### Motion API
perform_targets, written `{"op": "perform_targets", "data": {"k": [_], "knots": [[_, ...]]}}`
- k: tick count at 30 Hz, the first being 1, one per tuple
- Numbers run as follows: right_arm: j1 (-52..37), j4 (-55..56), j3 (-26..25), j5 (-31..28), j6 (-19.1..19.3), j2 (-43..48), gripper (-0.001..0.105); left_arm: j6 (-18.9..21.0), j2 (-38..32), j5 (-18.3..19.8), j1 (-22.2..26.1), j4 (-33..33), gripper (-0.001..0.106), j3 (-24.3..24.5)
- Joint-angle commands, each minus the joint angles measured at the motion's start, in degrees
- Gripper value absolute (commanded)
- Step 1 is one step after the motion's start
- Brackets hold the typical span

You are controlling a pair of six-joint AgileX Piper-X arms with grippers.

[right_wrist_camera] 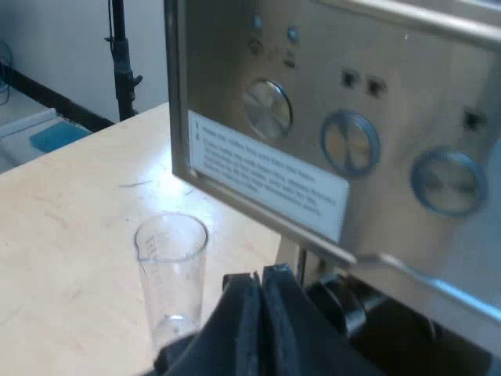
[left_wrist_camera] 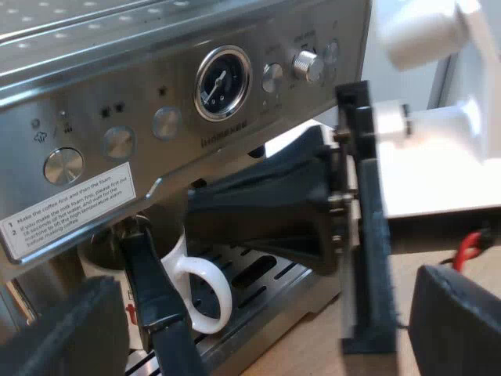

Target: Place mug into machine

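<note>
1. In the left wrist view, my left gripper is wide open. Its two black fingers stand far apart and hold nothing.
2. Beyond these fingers I see the front of the espresso machine, with a round pressure gauge, a knob and a white instruction label.
3. The white mug stands upright on the machine's drip tray, under the brewing head. Its handle points sideways to the right, along the machine's front.
4. The metal holder is locked into the machine's front, and its dark handle passes down in front of the mug.
5. My right gripper is over the drip tray, just beside the mug, and its tip points toward the mug. I cannot tell whether it touches the mug.
6. In the right wrist view, the fingers of my right gripper are pressed together, with a thin line between them. Nothing is held between them.
7. These fingers point under the steel front panel of the machine, near the dark parts below it.
8. On the panel I see the same label and three round buttons.
9. A measuring glass stands upright on the wooden table, near the machine's corner and well beyond my right fingers. It looks empty.
</note>
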State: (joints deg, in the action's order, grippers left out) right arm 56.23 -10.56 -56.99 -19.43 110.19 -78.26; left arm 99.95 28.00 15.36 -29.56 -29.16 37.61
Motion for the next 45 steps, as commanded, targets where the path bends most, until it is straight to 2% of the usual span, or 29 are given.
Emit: {"op": "perform_targets", "data": {"k": [1,16,22,45], "knots": [[-0.8,-1.2,-2.0,-0.1,1.0,-1.2,0.0,0.1,-0.1,0.0,-0.3,0.8,0.079,0.6],[-4.1,-4.3,-2.8,-0.1,0.5,-2.3,0.0,0.1,-0.1,0.0,-0.3,0.8,0.079,0.6],[-4.1,-4.3,-2.8,-4.3,-1.2,-2.3,0.0,0.1,-0.1,0.0,-0.3,0.8,0.079,0.6],[-4.1,-6.0,-2.8,-5.6,-1.2,-2.4,0.0,0.1,-0.1,0.0,-0.3,0.8,0.079,0.6]]}}
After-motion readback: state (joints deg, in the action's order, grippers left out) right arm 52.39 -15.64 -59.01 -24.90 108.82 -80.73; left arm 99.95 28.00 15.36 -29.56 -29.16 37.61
